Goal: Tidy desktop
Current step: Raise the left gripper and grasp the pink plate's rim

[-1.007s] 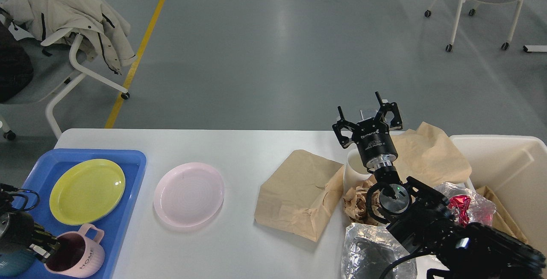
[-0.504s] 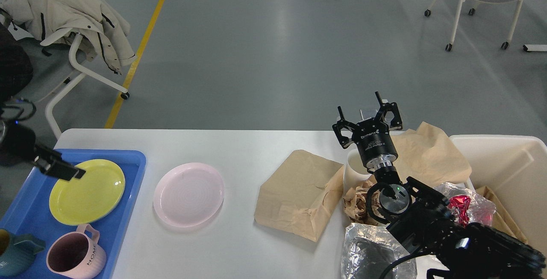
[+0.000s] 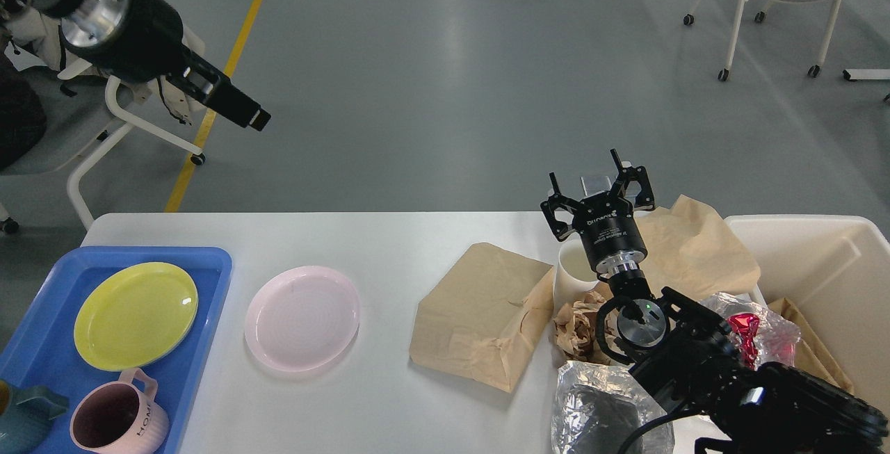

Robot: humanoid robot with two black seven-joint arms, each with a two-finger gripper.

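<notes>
The white desktop [image 3: 389, 245] fills the lower part of the head view. A pink plate [image 3: 302, 317] lies on it left of centre. A flat brown paper bag [image 3: 480, 315] lies at centre right, next to a white paper cup [image 3: 573, 273], crumpled brown paper [image 3: 577, 322] and a silver foil bag [image 3: 598, 412]. My right gripper [image 3: 591, 177] is open and empty, raised above the cup. My left gripper [image 3: 247, 115] hangs high over the floor beyond the table's far left, seen side-on and dark, holding nothing visible.
A blue tray [image 3: 208, 266] at the left holds a yellow plate [image 3: 135, 315], a pink mug [image 3: 118, 419] and a teal mug [image 3: 21, 412]. A cream bin [image 3: 820, 266] at the right holds brown paper and a red foil wrapper [image 3: 744, 332]. Chairs stand beyond the table.
My left gripper has risen from the pink mug in the tray, up and to the right, to high above the table's far edge. The right arm has not moved.
</notes>
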